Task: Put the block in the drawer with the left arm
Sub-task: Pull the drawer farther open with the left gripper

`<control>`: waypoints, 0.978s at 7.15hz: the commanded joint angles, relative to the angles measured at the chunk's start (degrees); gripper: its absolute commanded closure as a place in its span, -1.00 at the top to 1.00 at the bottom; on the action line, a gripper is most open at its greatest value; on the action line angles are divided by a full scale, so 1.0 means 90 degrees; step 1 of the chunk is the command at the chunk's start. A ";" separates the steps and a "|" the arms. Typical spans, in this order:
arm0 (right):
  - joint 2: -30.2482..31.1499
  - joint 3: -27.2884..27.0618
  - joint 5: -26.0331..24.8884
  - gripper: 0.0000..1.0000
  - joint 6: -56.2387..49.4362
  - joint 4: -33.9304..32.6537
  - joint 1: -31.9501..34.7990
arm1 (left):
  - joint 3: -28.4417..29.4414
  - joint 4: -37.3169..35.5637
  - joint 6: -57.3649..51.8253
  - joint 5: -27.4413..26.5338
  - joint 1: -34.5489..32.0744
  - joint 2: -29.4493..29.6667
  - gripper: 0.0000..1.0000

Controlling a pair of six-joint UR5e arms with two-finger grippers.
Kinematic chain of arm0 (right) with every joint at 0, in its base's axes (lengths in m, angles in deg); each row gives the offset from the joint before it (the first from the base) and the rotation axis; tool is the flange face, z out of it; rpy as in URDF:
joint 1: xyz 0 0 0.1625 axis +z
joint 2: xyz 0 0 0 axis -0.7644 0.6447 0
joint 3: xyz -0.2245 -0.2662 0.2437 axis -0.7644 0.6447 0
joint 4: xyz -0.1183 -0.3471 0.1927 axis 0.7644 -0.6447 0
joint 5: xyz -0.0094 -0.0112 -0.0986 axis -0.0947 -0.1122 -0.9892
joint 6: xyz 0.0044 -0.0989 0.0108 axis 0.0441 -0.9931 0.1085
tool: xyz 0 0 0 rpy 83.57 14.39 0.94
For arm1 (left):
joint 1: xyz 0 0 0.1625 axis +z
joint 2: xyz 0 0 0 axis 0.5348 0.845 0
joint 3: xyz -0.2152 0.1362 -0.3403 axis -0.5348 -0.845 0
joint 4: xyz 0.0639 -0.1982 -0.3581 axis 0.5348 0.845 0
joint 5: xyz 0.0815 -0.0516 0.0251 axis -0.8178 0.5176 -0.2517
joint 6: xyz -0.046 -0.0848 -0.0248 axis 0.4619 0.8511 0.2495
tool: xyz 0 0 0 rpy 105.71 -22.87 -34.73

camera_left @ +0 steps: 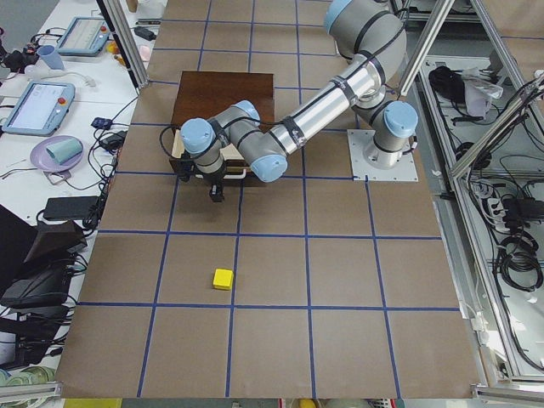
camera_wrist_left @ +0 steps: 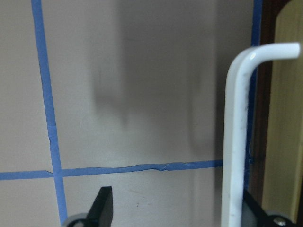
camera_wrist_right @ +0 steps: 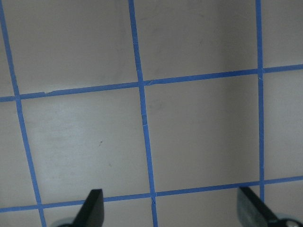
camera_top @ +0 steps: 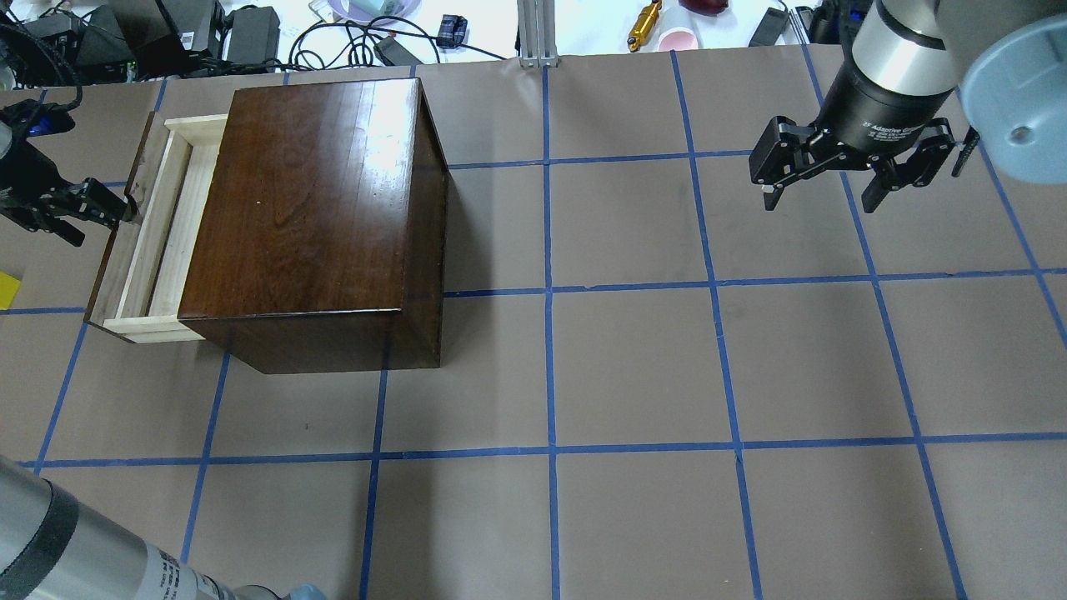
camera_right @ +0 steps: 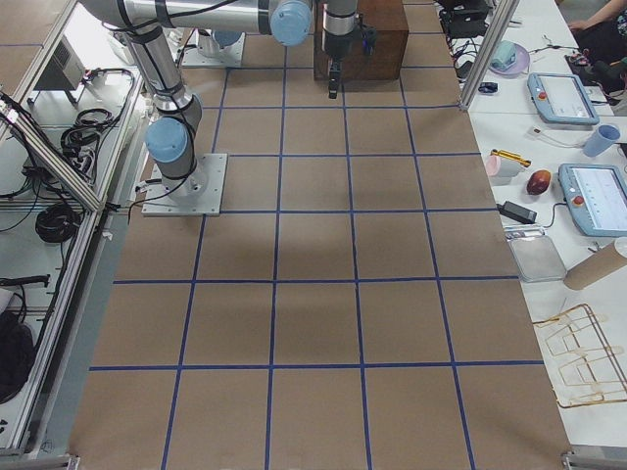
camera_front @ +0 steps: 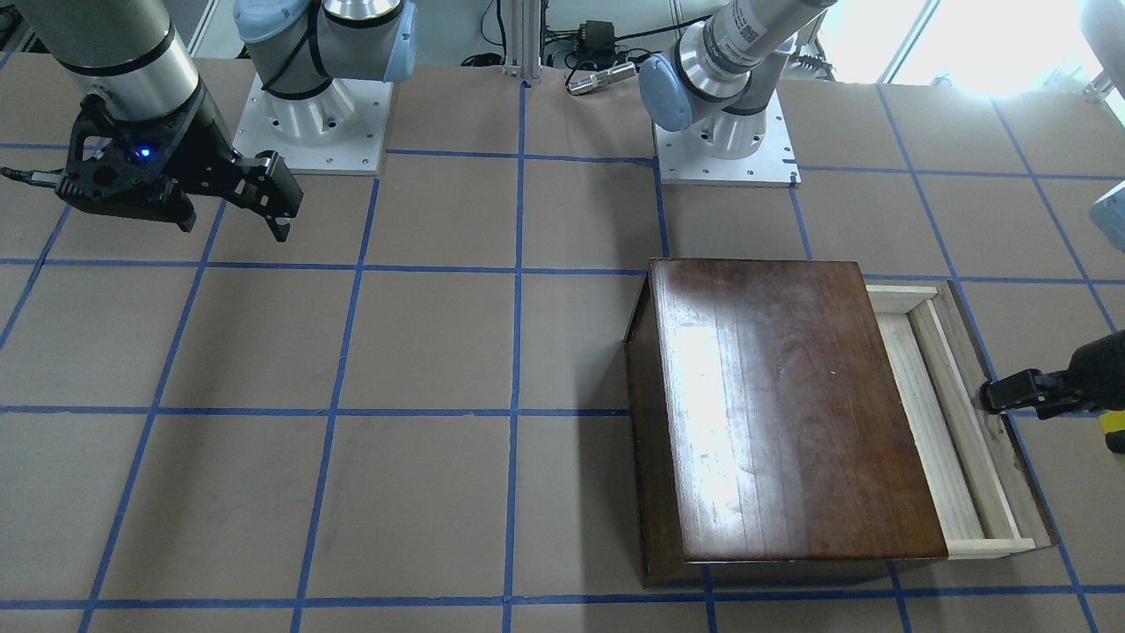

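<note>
The small yellow block (camera_left: 223, 279) lies on the brown table, well away from the box, and shows at the edge of the overhead view (camera_top: 7, 289). The drawer (camera_top: 158, 242) of pale wood stands partly pulled out of the dark-brown box (camera_top: 317, 208). My left gripper (camera_top: 96, 212) hovers at the drawer's dark front panel. The left wrist view shows it open (camera_wrist_left: 179, 213), with the drawer's white handle (camera_wrist_left: 234, 142) between its fingers, close to the right finger. My right gripper (camera_top: 821, 198) hangs open and empty over bare table far from the box.
Blue tape lines grid the table (camera_top: 633, 367). Both arm bases (camera_front: 312, 123) stand at the robot's side. Cables, tablets and cups line the bench (camera_left: 51, 102) beyond the table edge behind the box.
</note>
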 commanded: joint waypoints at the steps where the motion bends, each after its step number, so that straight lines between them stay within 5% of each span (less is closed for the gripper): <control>1: 0.0000 0.0000 0.0000 1.00 0.0000 0.0000 0.0000 | -0.0010 0.0034 -0.0007 -0.0007 0.0083 -0.0072 0.74; 7: 0.0000 0.0000 0.0000 1.00 0.0000 0.0000 0.0000 | 0.0175 0.0093 -0.0016 0.0178 0.0454 -0.0267 1.00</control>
